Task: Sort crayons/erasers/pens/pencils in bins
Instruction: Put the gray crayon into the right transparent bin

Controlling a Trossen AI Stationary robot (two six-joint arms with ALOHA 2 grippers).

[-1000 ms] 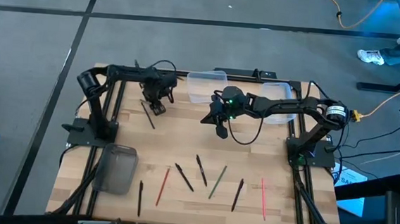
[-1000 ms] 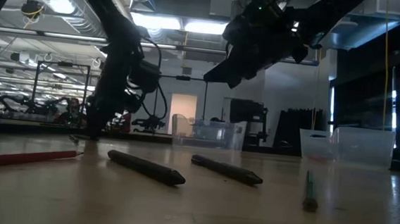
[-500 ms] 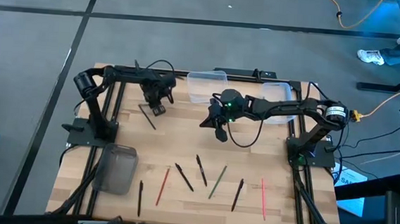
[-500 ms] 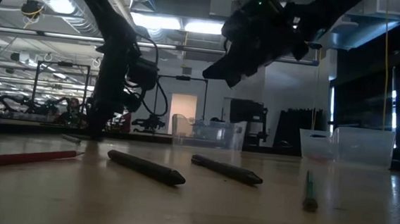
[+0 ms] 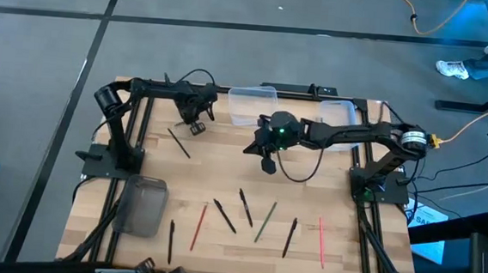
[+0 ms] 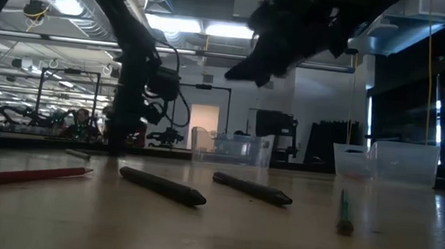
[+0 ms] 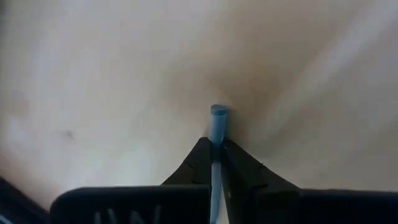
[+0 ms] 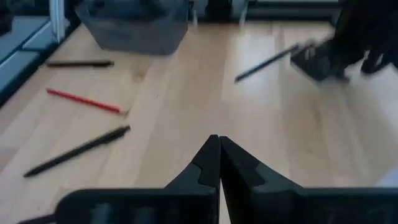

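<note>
Since a second ago the left tool (image 5: 196,126) has pinched together and shifted toward the desk's far edge, and the right tool (image 5: 268,164) has edged a little nearer to the row of writing sticks. In the left wrist view the left fingers (image 7: 200,163) are clenched on a thin blue-grey pencil (image 7: 217,134), a smooth round rod with a flat end, above pale wood. One dark pencil (image 5: 179,141) lies slanted on the planks just beside that tool. The right tool's fingers (image 8: 210,163) are pressed together on nothing, hanging over the desk's middle.

Two clear bins (image 5: 253,104) (image 5: 342,124), rounded and glossy, stand at the far edge; the right arm crosses over the second one. A smoky grey bin (image 5: 140,205) sits near the front left corner. On the light wooden desk (image 5: 224,178), toward the front, lie slim sticks: black pens (image 5: 225,215), a green pencil (image 5: 265,221), a red pencil (image 5: 198,226) and a pink one (image 5: 321,240).
</note>
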